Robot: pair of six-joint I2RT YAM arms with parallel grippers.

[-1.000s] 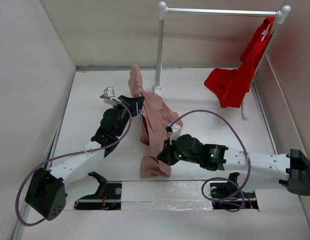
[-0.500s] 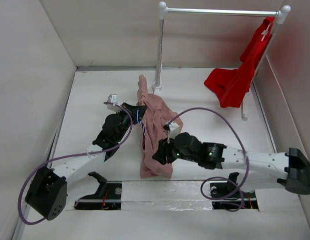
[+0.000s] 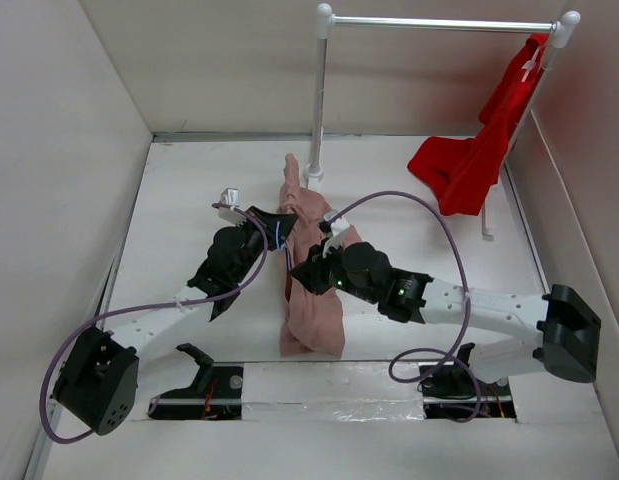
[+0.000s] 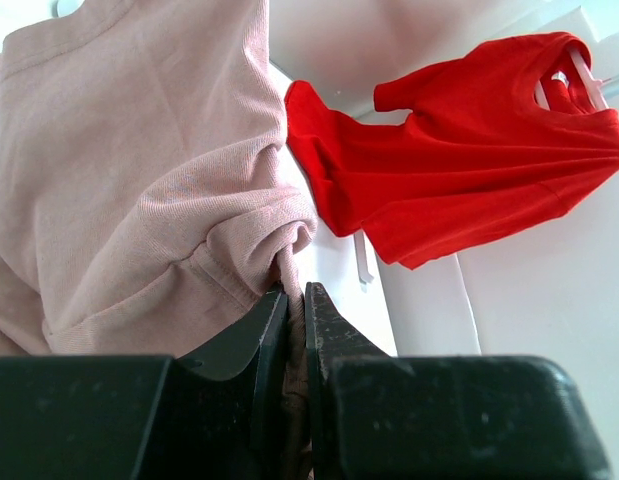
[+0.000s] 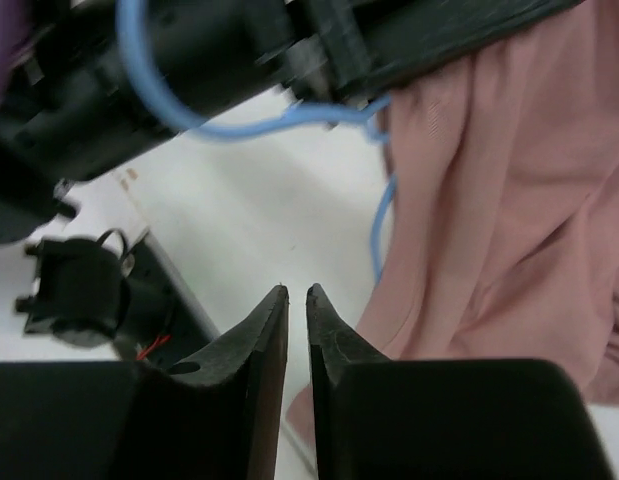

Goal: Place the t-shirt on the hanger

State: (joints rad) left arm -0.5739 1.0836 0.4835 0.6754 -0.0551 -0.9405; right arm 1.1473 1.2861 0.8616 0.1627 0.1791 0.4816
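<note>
The dusty-pink t-shirt hangs bunched in a long strip in the middle of the table, its lower end resting near the front edge. My left gripper is shut on a fold of its upper part, and the left wrist view shows cloth pinched between the jaws. My right gripper is slightly open and empty, just left of the shirt and below the left gripper. In the right wrist view its tips hover over bare table beside the shirt. The pale hanger holds the red garment.
A white-posted rack with a metal bar stands at the back, with a bright red garment hanging at its right end and also showing in the left wrist view. White walls close in the table. The left arm is close above the right gripper.
My right gripper has moved up and left along the shirt towards the left gripper. The left gripper has shifted slightly right with the cloth, and the shirt's top has sagged lower.
</note>
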